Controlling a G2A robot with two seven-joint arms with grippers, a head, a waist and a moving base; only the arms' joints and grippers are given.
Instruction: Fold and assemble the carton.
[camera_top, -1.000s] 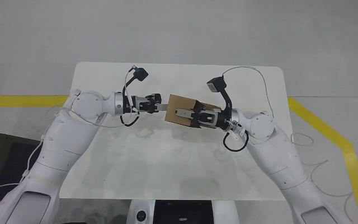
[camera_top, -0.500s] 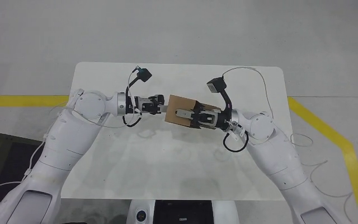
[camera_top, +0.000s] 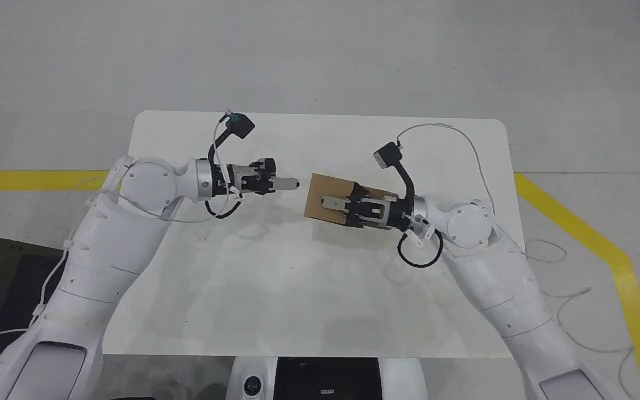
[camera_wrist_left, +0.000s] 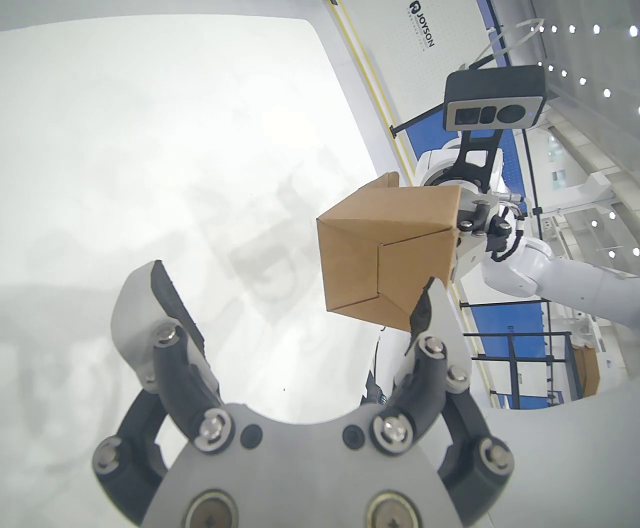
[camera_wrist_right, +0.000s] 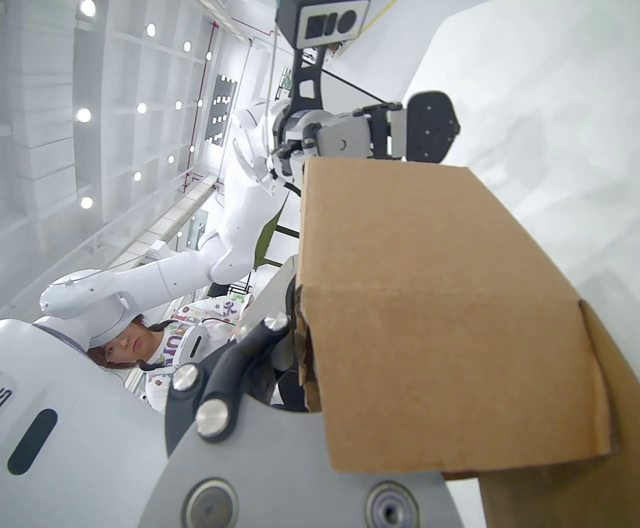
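one carton (camera_top: 322, 188) clamped in right gripper (camera_top: 332, 205); left gripper (camera_top: 290, 183) spread, apart.

A white table (camera_top: 320, 300) stands on a pale grey floor (camera_top: 320, 50), where a yellow stripe (camera_top: 45, 180) emerges from behind the table on both sides, angling off on the right. Farther back, blue wall panels (camera_wrist_left: 505, 320) sit behind a black railing (camera_wrist_left: 530, 358), and round lights (camera_wrist_right: 82, 116) dot a white gridded ceiling (camera_wrist_right: 40, 75).
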